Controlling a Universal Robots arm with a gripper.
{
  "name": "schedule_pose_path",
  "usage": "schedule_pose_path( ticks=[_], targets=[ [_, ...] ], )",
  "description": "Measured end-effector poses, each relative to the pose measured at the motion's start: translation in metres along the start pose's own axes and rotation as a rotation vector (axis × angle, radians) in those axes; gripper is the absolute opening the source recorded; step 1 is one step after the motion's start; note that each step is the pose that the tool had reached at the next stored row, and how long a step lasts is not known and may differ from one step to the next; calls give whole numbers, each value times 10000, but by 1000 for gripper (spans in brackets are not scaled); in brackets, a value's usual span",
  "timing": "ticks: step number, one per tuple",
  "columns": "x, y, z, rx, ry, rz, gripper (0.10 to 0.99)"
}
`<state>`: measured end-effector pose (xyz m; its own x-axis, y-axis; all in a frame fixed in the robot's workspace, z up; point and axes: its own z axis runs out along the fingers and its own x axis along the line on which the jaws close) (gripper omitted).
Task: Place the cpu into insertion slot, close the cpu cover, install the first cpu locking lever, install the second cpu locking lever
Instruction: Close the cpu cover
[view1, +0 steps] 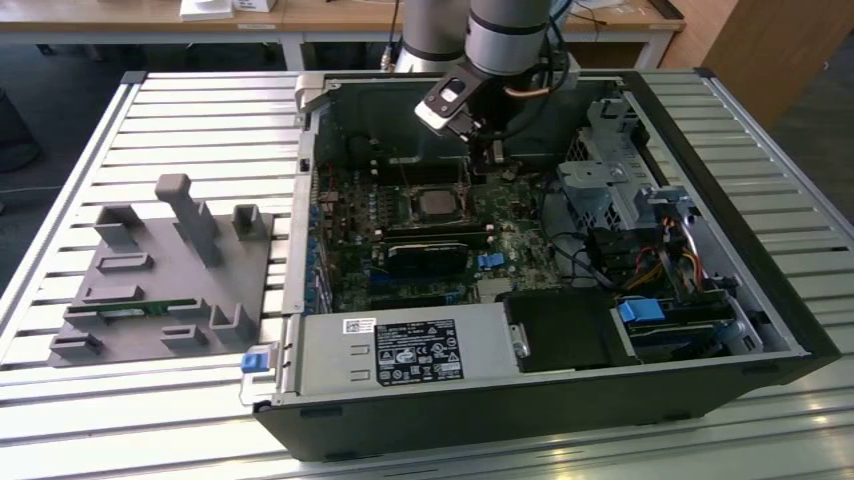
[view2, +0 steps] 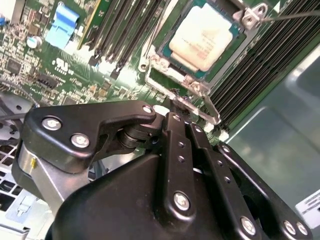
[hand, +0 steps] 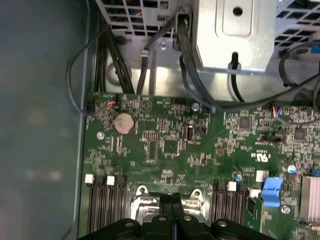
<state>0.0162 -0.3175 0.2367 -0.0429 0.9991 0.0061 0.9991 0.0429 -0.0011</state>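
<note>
Fingers: fingers (view2: 175, 131) drawn together, nothing visibly held.
Cpu: cpu (view2: 202, 37) sits in the insertion slot (view2: 166, 50) on the green motherboard (view2: 75, 65).
Relation: fingertips sit at the near edge tab of the cpu cover (view2: 202, 102), and the chip lies straight ahead, just beyond.

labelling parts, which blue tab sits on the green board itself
The blue tab beside the black card; the others sit outside the case and on the drive cage.

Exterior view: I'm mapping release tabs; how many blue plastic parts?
3: one blue part on the case's outer wall, one on the green board, one on the drive bay. Others may be hidden.
</note>
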Motion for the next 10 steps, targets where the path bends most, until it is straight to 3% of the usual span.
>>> schedule_pose_path(
  ticks=[5,10],
  targets=[
    [4,-73,5,1,-2,0,118],
    [6,-102,22,0,0,-1,118]
  ],
)
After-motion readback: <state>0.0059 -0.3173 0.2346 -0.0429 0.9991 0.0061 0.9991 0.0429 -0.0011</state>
